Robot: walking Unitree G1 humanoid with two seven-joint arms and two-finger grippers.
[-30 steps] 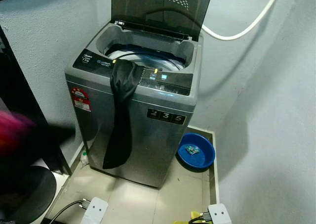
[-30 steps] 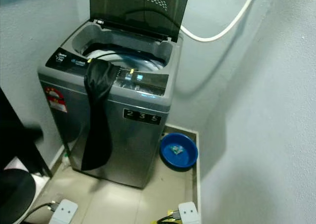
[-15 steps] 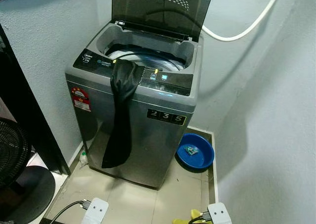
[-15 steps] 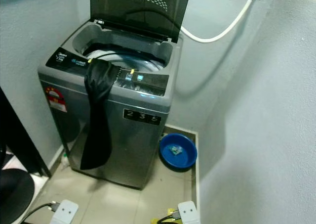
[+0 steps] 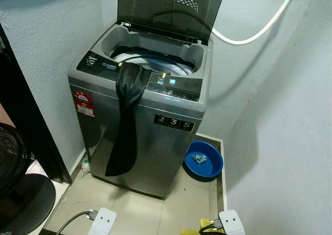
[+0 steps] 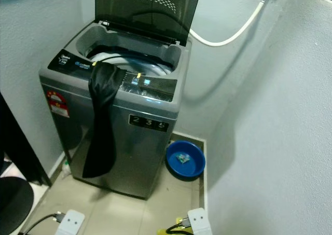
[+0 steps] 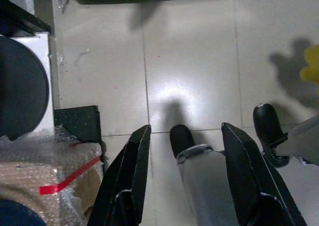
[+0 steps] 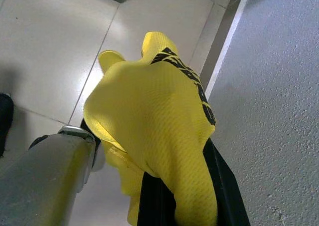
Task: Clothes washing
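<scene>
Yellow garment [image 8: 159, 131] — draped over, gripped in right claw [image 8: 189, 206].

Grey top-load washer [image 5: 155, 136], lid up; black garment [image 5: 127, 115] draped over front; yellow garment [image 8: 159, 131] hanging.

Washing machine [image 5: 140, 115] lid [image 5: 171, 9] stands raised, tub mouth [image 5: 153, 58] open from above. Black garment [image 5: 127, 121] drapes over the front rim. Blue basin [image 5: 203, 160] sits near the right wall [image 5: 280, 141]; fan [image 5: 15, 162] apparently crowds the left floor.
</scene>
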